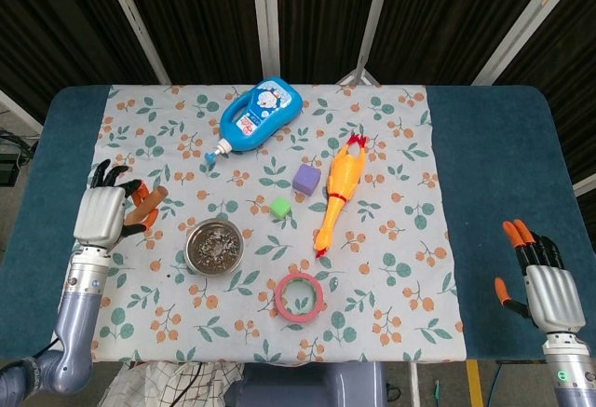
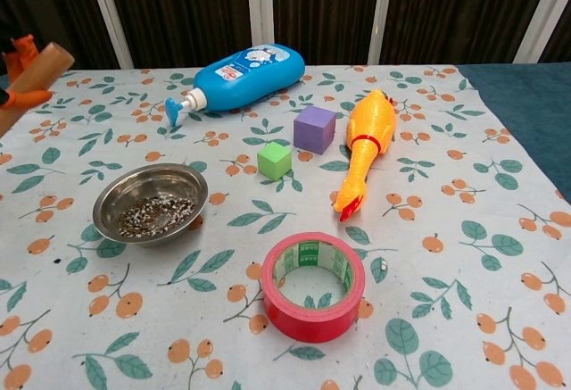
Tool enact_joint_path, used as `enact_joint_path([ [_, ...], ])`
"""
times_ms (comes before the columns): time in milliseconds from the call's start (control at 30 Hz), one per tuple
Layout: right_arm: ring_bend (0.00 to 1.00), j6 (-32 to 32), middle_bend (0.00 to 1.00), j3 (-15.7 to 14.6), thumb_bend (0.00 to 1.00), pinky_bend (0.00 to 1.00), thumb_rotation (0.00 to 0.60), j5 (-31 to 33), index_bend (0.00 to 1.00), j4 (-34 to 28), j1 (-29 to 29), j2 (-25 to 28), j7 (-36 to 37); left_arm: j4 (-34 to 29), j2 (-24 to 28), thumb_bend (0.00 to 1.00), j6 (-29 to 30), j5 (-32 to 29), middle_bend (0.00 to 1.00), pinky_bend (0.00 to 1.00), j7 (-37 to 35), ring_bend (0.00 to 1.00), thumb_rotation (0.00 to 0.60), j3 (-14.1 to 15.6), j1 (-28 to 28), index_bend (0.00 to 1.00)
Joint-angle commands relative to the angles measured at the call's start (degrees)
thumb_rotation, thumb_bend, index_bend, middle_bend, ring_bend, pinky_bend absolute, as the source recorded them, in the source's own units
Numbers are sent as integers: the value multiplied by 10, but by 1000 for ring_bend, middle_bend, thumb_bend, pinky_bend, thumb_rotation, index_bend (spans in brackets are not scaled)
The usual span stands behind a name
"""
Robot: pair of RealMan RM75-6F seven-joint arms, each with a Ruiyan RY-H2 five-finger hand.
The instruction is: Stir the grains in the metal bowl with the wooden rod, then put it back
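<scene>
Floral cloth (image 1: 391, 183) — left hand (image 1: 101, 213) grips wooden rod (image 2: 34, 70), mostly hidden; right hand (image 1: 547, 288) splayed, empty.

Head view looks steeply down from above the near edge, whole table (image 1: 484, 146) in frame. Chest view sits low, close, facing far curtains. Both share the floral cloth (image 1: 391, 267), metal bowl (image 1: 214, 247) and tape roll (image 2: 312, 285).

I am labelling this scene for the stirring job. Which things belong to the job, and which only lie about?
Job: wooden rod, held by left hand; metal bowl; grains.

Lying about: blue bottle, purple cube, green cube, rubber chicken, red tape.
</scene>
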Motion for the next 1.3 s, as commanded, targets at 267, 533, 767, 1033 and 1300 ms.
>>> enact_joint_path([
  [267,0,0,0,0,474,0,600,-1,0,0,0,0,1,14,-60,836,105,146,665,15,-178,173,600,-23,1,638],
  [533,0,-2,0,-1,475,0,600,-1,0,1,1,0,2,107,-146,834,129,193,665,15,-347,173,600,-29,-24,637],
  [767,0,-4,0,0,475,0,600,2,0,0,1,1,5,196,-201,832,154,218,665,15,-452,174,600,-22,-34,635],
  [1033,0,-9,0,1,475,0,600,9,0,-3,2,3,6,284,-249,825,181,232,665,15,-541,173,600,3,-24,635],
  [1300,0,-11,0,2,475,0,600,13,0,-5,2,4,7,367,-283,823,192,243,665,15,-596,173,600,20,-22,635],
])
